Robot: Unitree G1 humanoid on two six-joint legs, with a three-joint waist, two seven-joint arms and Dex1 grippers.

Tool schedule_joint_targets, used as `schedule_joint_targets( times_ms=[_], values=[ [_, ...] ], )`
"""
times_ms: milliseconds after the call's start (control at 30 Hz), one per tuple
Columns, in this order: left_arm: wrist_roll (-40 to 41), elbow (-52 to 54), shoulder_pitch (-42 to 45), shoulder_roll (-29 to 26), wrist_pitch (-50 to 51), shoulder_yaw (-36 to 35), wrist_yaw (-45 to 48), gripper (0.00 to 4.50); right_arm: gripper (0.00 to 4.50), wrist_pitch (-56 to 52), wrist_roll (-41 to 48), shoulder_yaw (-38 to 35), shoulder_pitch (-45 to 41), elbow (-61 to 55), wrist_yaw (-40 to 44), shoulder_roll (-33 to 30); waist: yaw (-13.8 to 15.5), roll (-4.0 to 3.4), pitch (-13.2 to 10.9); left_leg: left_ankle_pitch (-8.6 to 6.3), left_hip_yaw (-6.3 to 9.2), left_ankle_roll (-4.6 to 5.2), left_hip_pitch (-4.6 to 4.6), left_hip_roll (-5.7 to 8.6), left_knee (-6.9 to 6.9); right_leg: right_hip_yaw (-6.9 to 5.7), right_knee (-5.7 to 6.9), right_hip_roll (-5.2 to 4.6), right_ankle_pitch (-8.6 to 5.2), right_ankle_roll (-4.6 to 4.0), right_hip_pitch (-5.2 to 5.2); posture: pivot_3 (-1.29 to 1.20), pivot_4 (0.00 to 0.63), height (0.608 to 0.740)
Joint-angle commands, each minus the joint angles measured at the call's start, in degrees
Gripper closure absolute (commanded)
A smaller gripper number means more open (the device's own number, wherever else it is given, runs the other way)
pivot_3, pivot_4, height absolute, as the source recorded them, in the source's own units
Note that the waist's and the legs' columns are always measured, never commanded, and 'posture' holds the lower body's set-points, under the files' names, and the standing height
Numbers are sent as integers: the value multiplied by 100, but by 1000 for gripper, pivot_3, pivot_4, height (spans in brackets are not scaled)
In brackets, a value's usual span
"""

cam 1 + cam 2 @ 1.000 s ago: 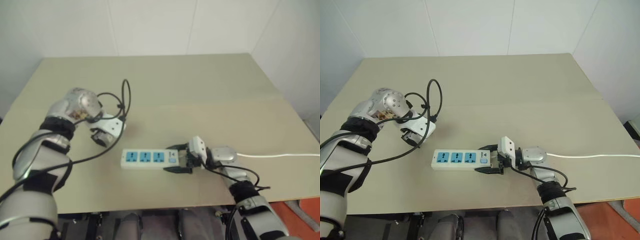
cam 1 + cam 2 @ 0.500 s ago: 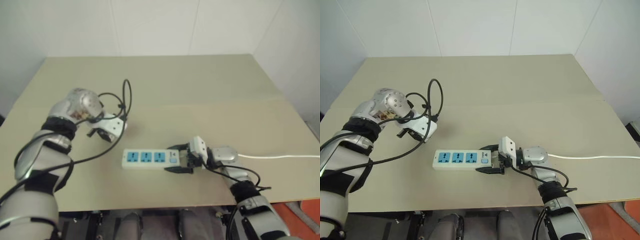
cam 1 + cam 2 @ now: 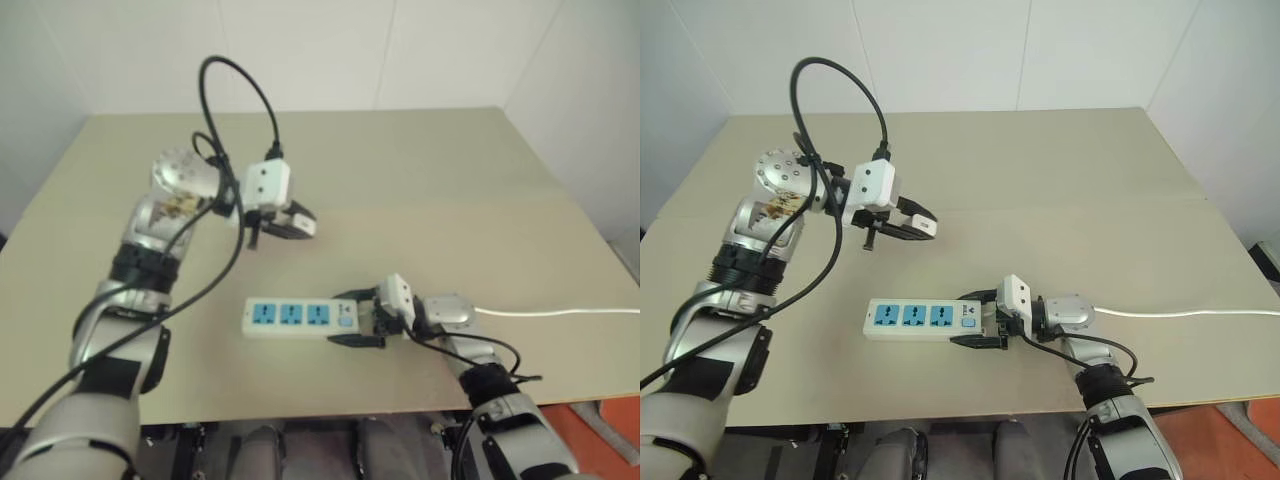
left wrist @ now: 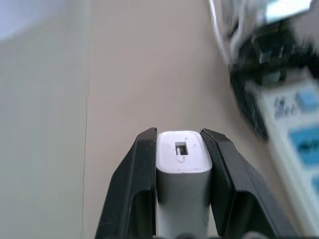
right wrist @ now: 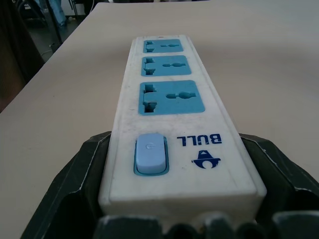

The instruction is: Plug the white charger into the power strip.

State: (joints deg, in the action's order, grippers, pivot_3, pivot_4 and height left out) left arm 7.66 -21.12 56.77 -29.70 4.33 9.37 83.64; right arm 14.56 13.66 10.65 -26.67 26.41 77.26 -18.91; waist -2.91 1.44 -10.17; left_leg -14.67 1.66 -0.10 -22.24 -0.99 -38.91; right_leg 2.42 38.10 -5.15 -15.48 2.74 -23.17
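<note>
So the biggest thing here is the beige table (image 3: 1060, 180), set against white walls. On it, toward the near edge, lies the power strip (image 3: 915, 318), flat, long side running left to right, its three blue socket faces up and a small blue switch (image 5: 150, 153) at the right end, next to a blue "BULL" logo. A thin white cord (image 3: 1200, 312) runs off from that end toward the table's right edge.

The right hand (image 3: 975, 320) is down at table level, pointing left, and its two black fingers are pinching the switch end of the power strip, one finger on each long side. You can see them hugging both sides of the strip in the right wrist view.

The left hand (image 3: 912, 226) is up in the air, above the table and well apart from the strip, further back and off to the left, pointing right. It's clamped on the white charger (image 4: 183, 169), which sits squeezed between the two black fingers (image 4: 132, 189) with its end face, the one with a small rectangular port, showing.
</note>
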Motion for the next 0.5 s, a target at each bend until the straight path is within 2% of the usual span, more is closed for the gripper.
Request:
schedule_joint_targets(
  times_ms=[33, 267, 500],
  values=[
    [682, 652, -217, 117, 570, -330, -170, 3475, 1096, 41, -9, 85, 145, -80, 12, 32, 1, 1, 0, 0, 0, 0, 1, 0, 0, 0, 0, 0, 0, 0, 1, 0, 150, 740],
    [1528, 1746, -1184, 259, 1536, -327, -323, 3475, 1096, -24, 12, 82, 214, -193, -17, 6, 4, 0, 2, 0, 0, 0, 3, 0, 0, 2, -1, 0, 0, 0, 3, 0, 150, 740],
    [1680, 2319, -1840, 165, 1929, -216, -573, 3475, 1096, -29, 5, 112, 223, -148, 21, 13, 31, 1, 2, 1, 0, -2, 5, 1, 0, 2, -2, -1, 0, -1, 7, 0, 150, 740]
  ],
)
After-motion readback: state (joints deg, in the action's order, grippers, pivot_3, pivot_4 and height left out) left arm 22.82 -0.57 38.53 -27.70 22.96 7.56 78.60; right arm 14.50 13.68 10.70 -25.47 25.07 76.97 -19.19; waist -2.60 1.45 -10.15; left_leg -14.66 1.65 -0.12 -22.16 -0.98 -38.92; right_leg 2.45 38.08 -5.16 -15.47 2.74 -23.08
